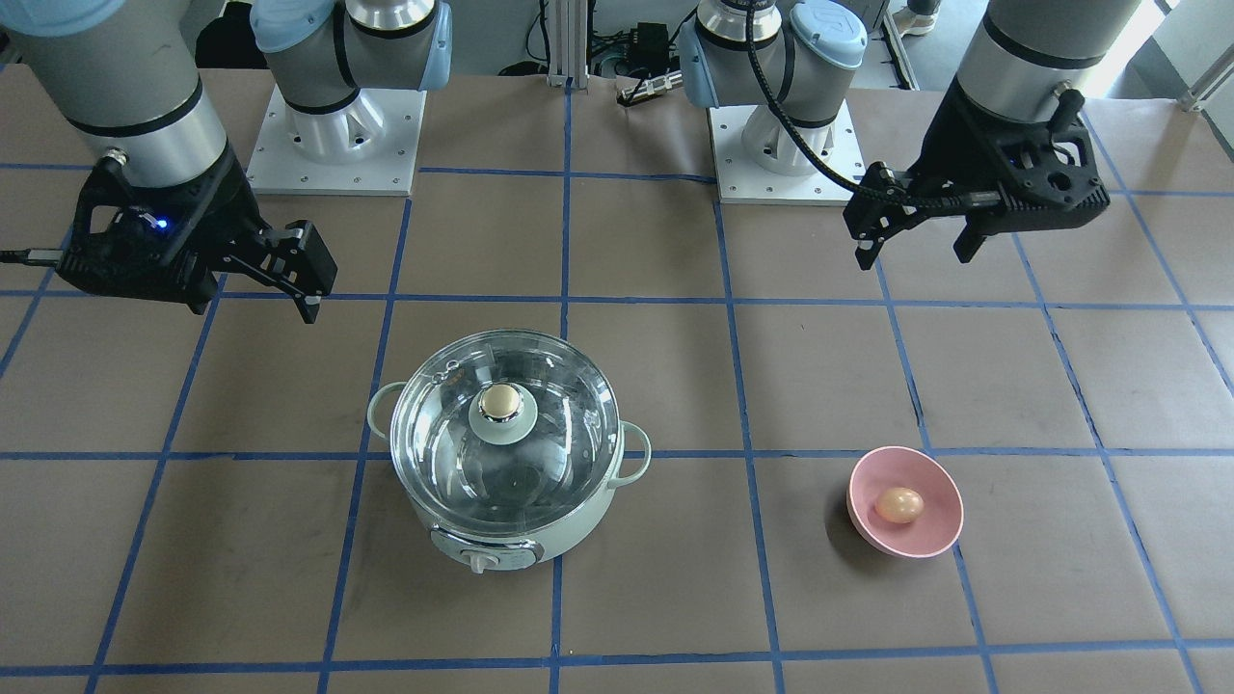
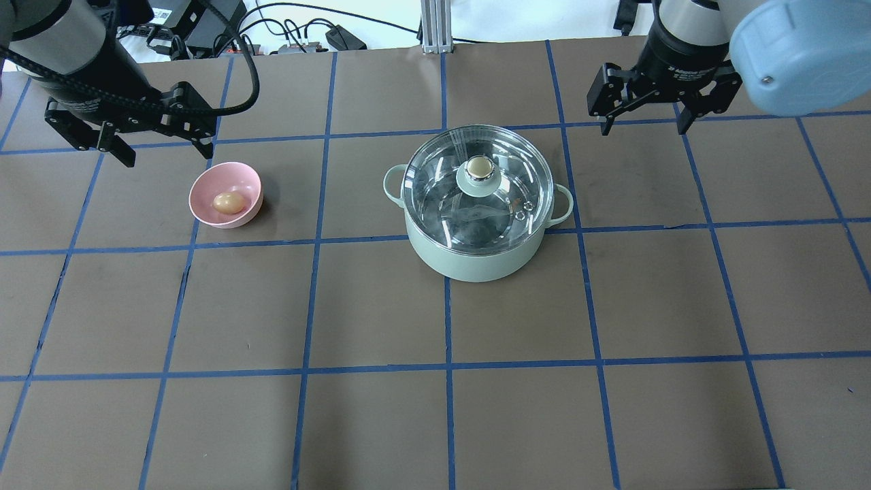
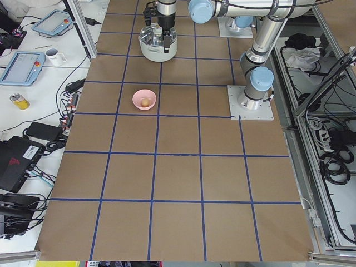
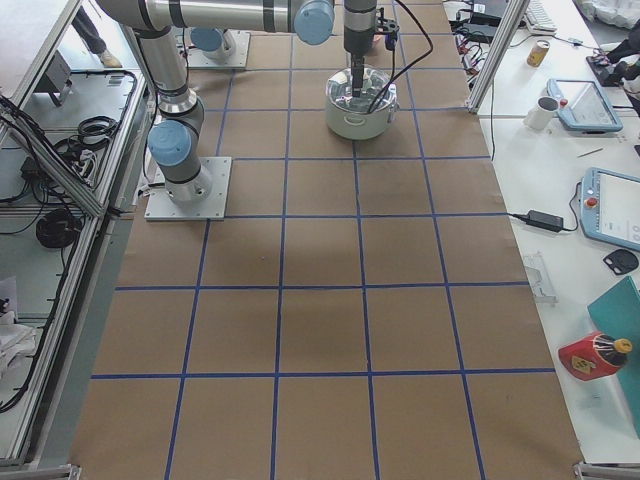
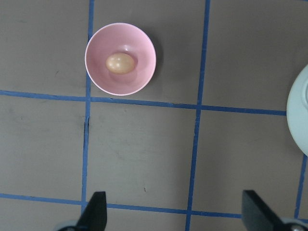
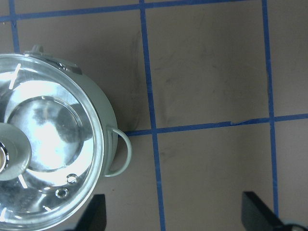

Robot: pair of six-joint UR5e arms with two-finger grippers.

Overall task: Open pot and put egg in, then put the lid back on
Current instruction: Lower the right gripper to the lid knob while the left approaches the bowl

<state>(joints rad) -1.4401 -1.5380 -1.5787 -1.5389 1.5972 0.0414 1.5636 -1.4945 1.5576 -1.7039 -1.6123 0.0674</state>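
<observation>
The mint-green pot [image 2: 476, 262] stands mid-table with the glass lid [image 2: 442, 197] seated on it, beige knob [image 2: 478, 166] on top. The egg [image 2: 228, 201] lies in a pink bowl [image 2: 204, 204] to the pot's left in the overhead view. My left gripper [image 2: 167, 151] hovers open and empty just behind the bowl. Its wrist view shows the egg [image 5: 120, 63] ahead of the open fingers [image 5: 96, 211]. My right gripper [image 2: 643, 126] hovers open and empty behind and to the right of the pot. Its wrist view shows the lid [image 6: 48, 144] and a pot handle [image 6: 120, 154].
The table is brown paper with a blue tape grid [image 2: 446, 306]. The two arm bases [image 1: 337, 145] [image 1: 786, 154] stand at the robot's edge. Cables and equipment lie beyond the far table edge [image 2: 299, 41].
</observation>
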